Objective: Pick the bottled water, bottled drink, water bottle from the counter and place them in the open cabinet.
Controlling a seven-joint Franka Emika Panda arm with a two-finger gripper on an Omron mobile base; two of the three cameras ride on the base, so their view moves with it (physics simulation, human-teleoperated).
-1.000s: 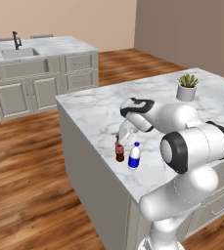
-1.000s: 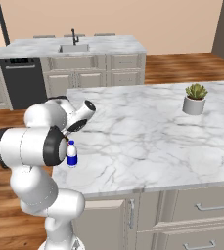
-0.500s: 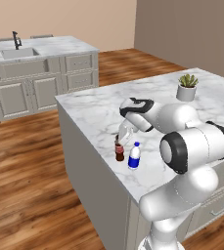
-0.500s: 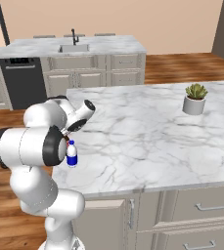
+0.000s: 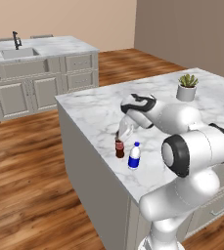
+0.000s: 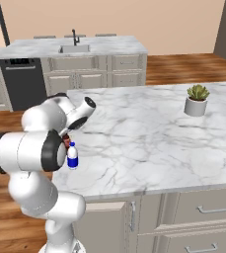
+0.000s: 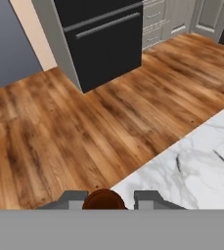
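Two base views behind the arm, sharing the counter [image 5: 99, 110], hand view close, facing floorward

Brown bottled drink [image 5: 119, 148], blue-label bottled water [image 5: 134, 156], white grey-veined counter [image 5: 99, 110].

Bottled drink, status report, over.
Hand shut on bottled drink, just off the counter. Bottled water stands close beside. Nothing in the way.

Rendered scene, evenly and brightly lit. I see soft shadows beside the bottles [image 5: 128, 152] on the counter [image 5: 99, 112], a faint sheen on the floor [image 7: 84, 132], no glare; edges slightly soft, no distortion.
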